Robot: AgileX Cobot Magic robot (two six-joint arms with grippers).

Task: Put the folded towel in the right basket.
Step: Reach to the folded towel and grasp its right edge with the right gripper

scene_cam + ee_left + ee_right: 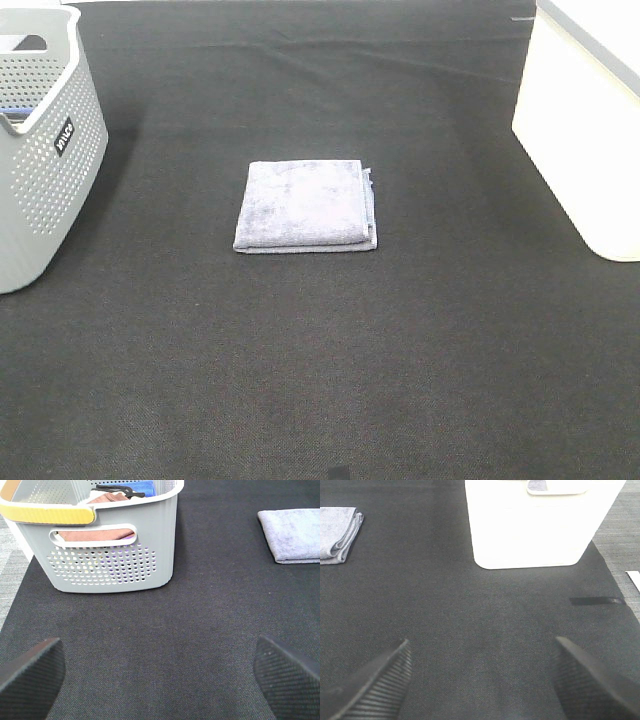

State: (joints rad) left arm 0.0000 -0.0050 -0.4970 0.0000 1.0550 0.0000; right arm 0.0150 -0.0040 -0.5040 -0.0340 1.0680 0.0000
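Observation:
A folded grey-lilac towel (305, 205) lies flat on the dark mat at the middle. It shows in the left wrist view (292, 534) and in the right wrist view (337, 534). The right basket (585, 130) is white and stands at the right edge; it also shows in the right wrist view (540, 525). Neither arm shows in the exterior high view. My left gripper (160, 675) is open and empty, near the grey basket. My right gripper (482, 680) is open and empty, in front of the white basket.
A grey perforated basket (40, 150) stands at the left edge; in the left wrist view (100, 540) it holds a brown cloth and a blue item. A dark strip of tape (596, 600) lies on the mat beside the white basket.

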